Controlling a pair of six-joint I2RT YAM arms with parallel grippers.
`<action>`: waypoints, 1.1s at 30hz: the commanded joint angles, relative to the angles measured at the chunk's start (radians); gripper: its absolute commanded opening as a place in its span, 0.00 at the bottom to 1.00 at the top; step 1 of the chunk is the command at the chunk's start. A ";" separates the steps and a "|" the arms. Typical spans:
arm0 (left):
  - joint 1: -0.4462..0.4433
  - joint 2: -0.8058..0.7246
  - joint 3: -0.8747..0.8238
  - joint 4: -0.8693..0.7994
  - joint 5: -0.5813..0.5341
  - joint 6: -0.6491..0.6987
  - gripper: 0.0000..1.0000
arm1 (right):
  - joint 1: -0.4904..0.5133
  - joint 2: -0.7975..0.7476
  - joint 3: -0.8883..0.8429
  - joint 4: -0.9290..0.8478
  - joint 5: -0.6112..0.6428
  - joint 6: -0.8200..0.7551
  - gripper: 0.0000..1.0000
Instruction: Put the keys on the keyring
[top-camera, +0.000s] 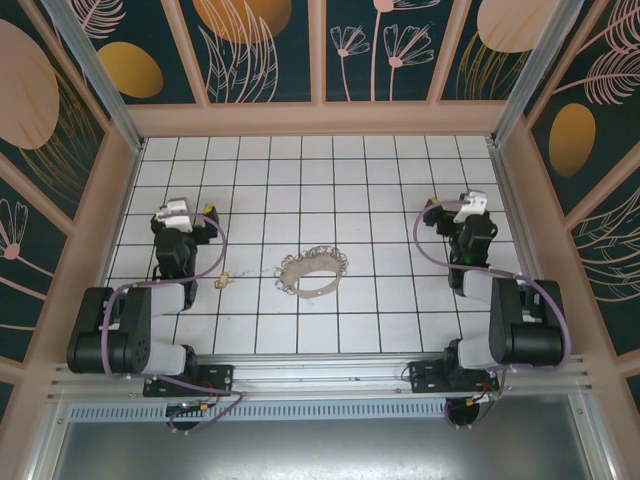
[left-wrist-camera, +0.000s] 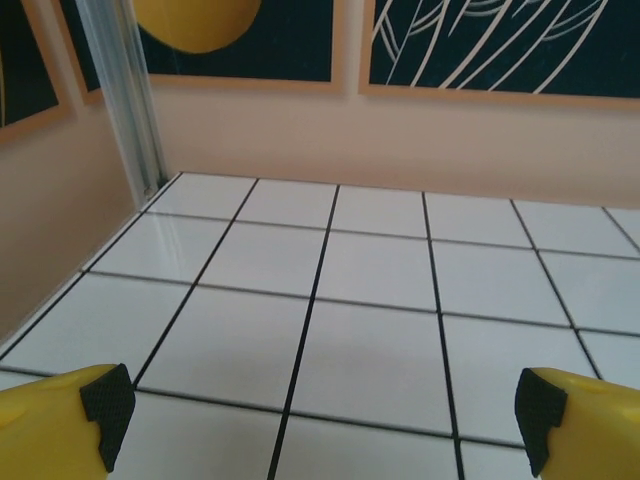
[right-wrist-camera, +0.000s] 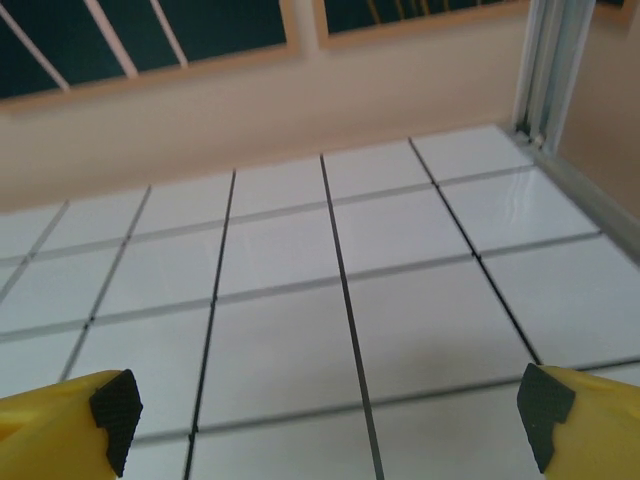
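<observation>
On the tiled table (top-camera: 400, 180), the left arm (top-camera: 130, 325) and right arm (top-camera: 515, 320) crouch folded at the near corners. The left gripper (left-wrist-camera: 322, 405) and right gripper (right-wrist-camera: 328, 408) gape wide, holding nothing. The keyring (top-camera: 312, 272) lies flat mid-table, with the key (top-camera: 224, 280) apart from it, beside the left arm.

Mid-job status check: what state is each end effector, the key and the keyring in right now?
left end effector: open, empty, over bare tiles.
right end effector: open, empty, over bare tiles.
key: lying loose on the tiles, apart from the keyring, on the left arm's side of it.
keyring: lying flat mid-table, not held, key not on it.
</observation>
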 joint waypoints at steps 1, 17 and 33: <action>0.004 -0.074 0.093 -0.236 0.040 -0.059 0.98 | -0.012 -0.077 0.058 -0.212 0.062 0.127 0.99; -0.187 -0.049 0.376 -0.700 0.423 -0.441 0.85 | 0.032 -0.134 0.179 -0.651 -0.235 0.314 0.87; -0.584 0.048 0.378 -0.747 0.382 -0.310 0.80 | 0.248 -0.243 0.060 -0.693 -0.211 0.408 0.85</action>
